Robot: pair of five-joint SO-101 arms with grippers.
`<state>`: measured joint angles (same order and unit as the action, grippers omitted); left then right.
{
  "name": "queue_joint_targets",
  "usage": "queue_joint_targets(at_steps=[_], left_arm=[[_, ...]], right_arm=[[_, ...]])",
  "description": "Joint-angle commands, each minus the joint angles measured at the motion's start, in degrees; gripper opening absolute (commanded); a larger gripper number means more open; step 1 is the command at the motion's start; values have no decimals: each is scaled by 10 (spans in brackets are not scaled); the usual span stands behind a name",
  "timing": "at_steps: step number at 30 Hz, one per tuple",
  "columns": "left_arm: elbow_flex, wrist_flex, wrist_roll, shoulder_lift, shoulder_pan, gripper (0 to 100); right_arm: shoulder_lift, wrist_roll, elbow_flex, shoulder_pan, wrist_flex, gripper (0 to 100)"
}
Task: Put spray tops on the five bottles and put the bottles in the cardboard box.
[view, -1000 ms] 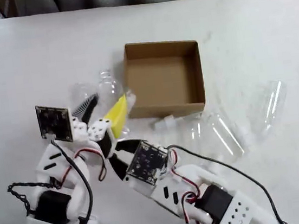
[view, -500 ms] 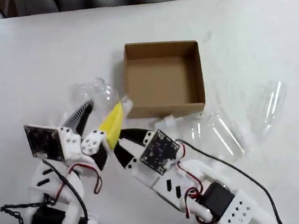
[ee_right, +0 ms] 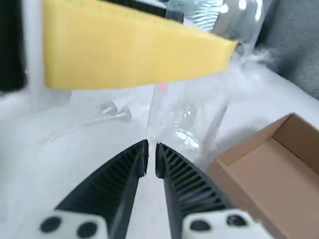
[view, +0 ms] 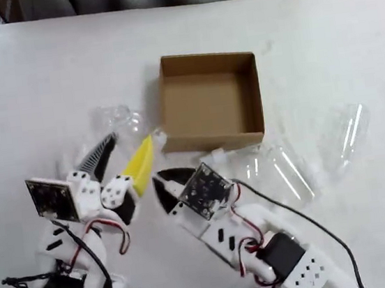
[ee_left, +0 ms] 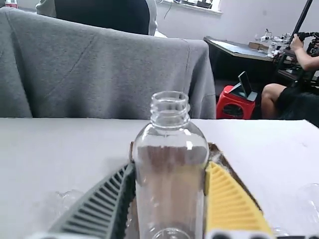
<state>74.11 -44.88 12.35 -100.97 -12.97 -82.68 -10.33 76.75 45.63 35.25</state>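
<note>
Firmly, the left gripper's [ee_left: 169, 172] grey and yellow fingers [ee_left: 227, 204] clamp a clear plastic bottle [ee_left: 169, 144] around its body, its neck open and topless, just left of the cardboard box [view: 213, 141]. It looks light, thin-walled and slick, so a hard squeeze would likely dent it; the shoulder seems the stiffer hold. The right gripper [ee_right: 151, 149] sits just beside, black fingers almost touching, empty. More clear bottles [view: 287, 171] lie right of the box.

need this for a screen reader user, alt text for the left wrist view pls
A clear plastic bottle with no spray top is clamped between the left gripper's grey and yellow fingers, its open threaded neck pointing past the fingertips. Behind it, part of the cardboard box sits on the white table, with grey fabric beyond.
</note>
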Motion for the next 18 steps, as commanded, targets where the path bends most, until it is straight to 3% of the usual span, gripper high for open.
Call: queue_joint_targets(at_steps=[1, 4, 12, 18], left_arm=[[4, 26, 5, 0, 65, 59], [-12, 26, 4, 41, 85, 59], [-81, 32, 1, 259, 112, 59], [-87, 36, 1, 312, 149, 60]], right_arm=[[8, -32, -98, -101, 119, 15], [58, -77, -119, -152, 128, 15], [283, -166, -200, -158, 146, 17], [466, -240, -322, -158, 211, 18]])
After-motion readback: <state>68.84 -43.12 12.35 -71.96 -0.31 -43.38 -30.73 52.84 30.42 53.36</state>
